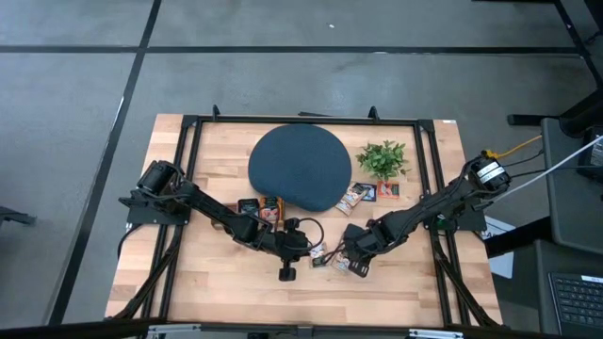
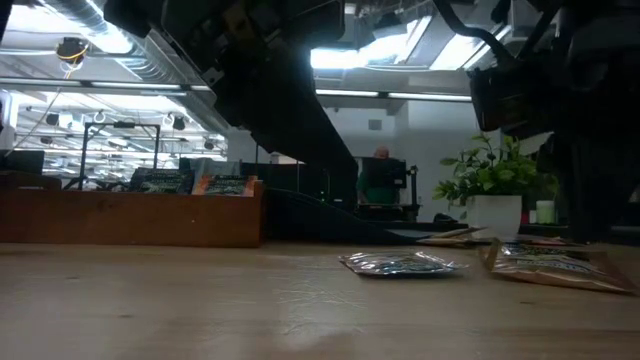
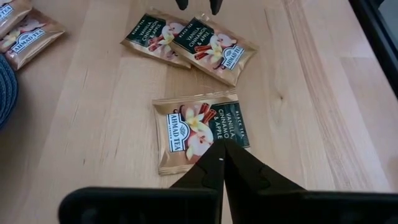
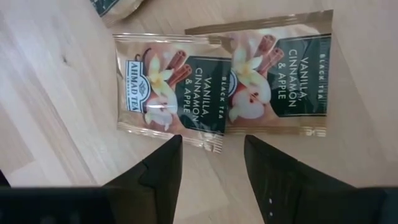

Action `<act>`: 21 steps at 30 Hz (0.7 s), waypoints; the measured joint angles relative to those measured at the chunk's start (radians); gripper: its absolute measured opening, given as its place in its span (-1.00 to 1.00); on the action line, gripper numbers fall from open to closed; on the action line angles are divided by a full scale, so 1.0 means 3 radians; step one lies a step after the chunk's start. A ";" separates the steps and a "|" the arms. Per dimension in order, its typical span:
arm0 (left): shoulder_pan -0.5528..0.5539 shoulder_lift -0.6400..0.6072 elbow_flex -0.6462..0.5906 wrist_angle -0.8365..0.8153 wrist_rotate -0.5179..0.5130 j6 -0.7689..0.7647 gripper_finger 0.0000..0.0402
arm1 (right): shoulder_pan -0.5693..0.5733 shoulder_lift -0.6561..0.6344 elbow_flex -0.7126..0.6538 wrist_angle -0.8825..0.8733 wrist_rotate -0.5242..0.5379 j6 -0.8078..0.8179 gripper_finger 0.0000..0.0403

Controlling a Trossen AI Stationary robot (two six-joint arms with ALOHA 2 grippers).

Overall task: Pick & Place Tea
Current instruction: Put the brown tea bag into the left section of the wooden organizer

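i see the table (image 1: 217, 282), then the disc (image 1: 300, 168) at its far middle. the right gripper (image 4: 211, 158) hangs open over two overlapping sachets (image 4: 171, 87) near the front edge; i judge this the approach before a pick. next i'd lower and pinch one sachet alone. the left gripper (image 3: 221, 163), shut and empty, sits over a third sachet (image 3: 199, 127) close by.

The left arm reaches from the table's left edge toward the front middle, its left gripper (image 3: 222, 163) low over the wood with both fingers pressed together. The right arm stretches in from the right edge, and the right gripper (image 4: 211, 163) points down, its fingers (image 4: 163, 167) parted.
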 joint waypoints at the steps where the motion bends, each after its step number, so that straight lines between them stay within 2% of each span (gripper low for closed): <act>1: 0.0000 0.0000 0.0000 0.0000 0.0000 0.0001 -0.99 | 0.0000 0.0000 0.0000 0.0005 0.0000 -0.0001 -0.14; 17: 0.0000 0.0000 0.0000 0.0000 0.0003 0.0001 -0.98 | -0.0001 0.0282 0.0010 0.0318 -0.0064 -0.0108 -0.14; 21: 0.0000 0.0000 0.0000 0.0000 0.0001 0.0001 -0.99 | -0.0001 0.0287 0.0006 0.0346 -0.0074 -0.0134 -0.22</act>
